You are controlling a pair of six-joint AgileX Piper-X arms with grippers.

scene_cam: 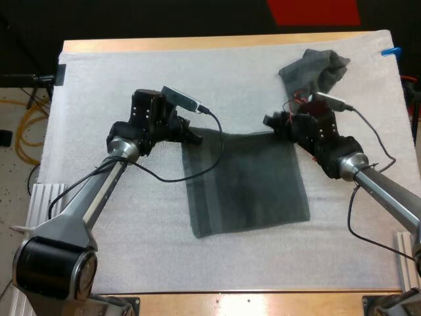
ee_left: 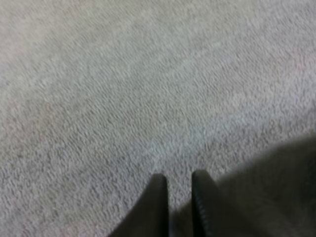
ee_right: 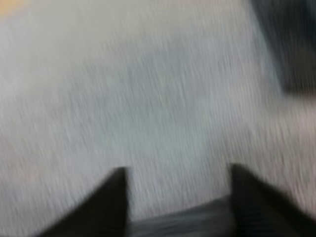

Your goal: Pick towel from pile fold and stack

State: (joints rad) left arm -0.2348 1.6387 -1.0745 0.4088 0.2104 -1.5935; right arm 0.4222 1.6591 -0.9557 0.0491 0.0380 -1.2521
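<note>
White mat (scene_cam: pixel 99 72) | right gripper (scene_cam: pixel 271 124) about half open, holds nothing, over far right corner of flat towel (scene_cam: pixel 247 184) at mat's middle | left gripper (scene_cam: pixel 193 137) at its far left corner, grip cannot be told | crumpled towel (scene_cam: pixel 314 71) near mat's far right corner | step: probably fold start | next: pinch both far corners firmly, bring them to near edge.

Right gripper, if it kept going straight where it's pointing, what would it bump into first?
Probably the white mat, just past the far edge of the flat towel. The right gripper is open and tilts down at bare mat. How steeply it tilts is hard to tell.
</note>
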